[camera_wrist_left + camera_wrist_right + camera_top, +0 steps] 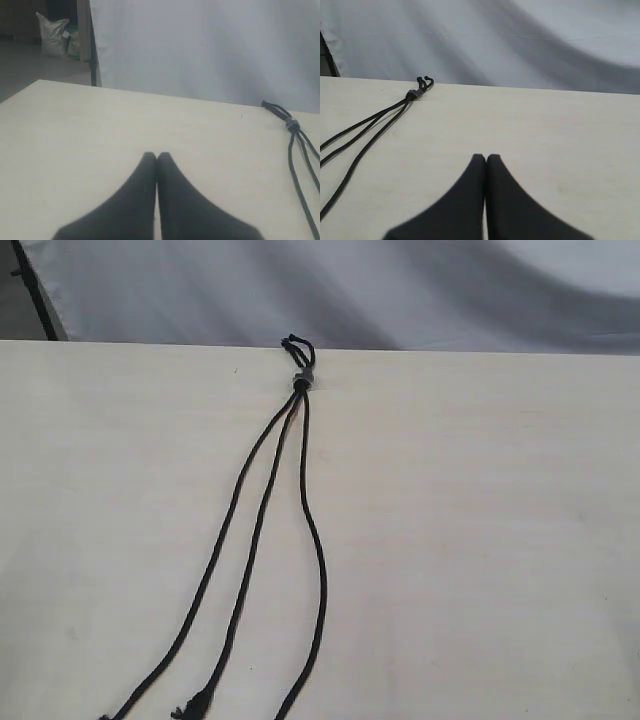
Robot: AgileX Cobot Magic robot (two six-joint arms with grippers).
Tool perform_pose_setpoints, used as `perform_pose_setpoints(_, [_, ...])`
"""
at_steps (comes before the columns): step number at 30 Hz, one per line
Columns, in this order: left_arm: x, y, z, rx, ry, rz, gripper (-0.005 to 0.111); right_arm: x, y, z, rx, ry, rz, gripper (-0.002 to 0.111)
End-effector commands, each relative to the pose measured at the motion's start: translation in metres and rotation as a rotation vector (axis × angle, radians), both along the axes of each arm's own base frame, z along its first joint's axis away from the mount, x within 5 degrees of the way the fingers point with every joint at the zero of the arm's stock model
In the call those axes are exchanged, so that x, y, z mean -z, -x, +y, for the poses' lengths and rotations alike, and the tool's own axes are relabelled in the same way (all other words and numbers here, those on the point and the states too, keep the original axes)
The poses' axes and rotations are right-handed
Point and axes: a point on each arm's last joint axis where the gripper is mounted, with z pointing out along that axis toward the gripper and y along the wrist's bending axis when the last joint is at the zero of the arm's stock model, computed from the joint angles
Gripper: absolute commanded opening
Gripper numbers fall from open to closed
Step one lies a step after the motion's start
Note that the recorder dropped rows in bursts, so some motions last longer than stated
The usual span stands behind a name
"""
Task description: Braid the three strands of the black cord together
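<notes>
Clearly unstarted — left gripper [157, 156] and right gripper [486, 157] clenched empty, the three strands [262, 510] uncrossed, well apart from their jaws; next, open and reach.

The counter [480, 540] lies bare and wide on either side of the black cord [300, 388], open to approach from left and right. The three strands [322, 575] fan apart toward the near edge, leaving narrow lanes of bare counter between them; by the grey band [304, 375] at the far edge they run together. Behind that edge hangs a grey cloth backdrop [420, 290], with a dark post [38, 295] at its left end.
</notes>
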Motion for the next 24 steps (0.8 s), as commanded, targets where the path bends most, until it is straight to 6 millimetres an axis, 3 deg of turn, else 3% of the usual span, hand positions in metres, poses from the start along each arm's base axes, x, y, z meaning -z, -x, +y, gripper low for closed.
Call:
perform_pose_setpoints(1, [0.000, 0.000, 0.000, -0.001, -0.006, -0.008, 0.001, 0.000, 0.000, 0.000, 0.003, 0.004, -0.006, 0.001])
perform_pose_setpoints(17, [0.000, 0.000, 0.000, -0.001, -0.006, -0.008, 0.001, -0.002, 0.000, 0.000, 0.003, -0.008, -0.030, 0.001])
perform_pose_setpoints(20, [-0.001, 0.000, 0.000, -0.003, 0.009, -0.024, 0.001, -0.012, -0.001, 0.001, 0.007, -0.199, -0.135, 0.001])
perform_pose_setpoints(24, [-0.014, -0.001, 0.001, -0.023, 0.275, -0.228, 0.001, -0.034, 0.002, -0.001, -0.004, -0.362, -0.375, 0.001])
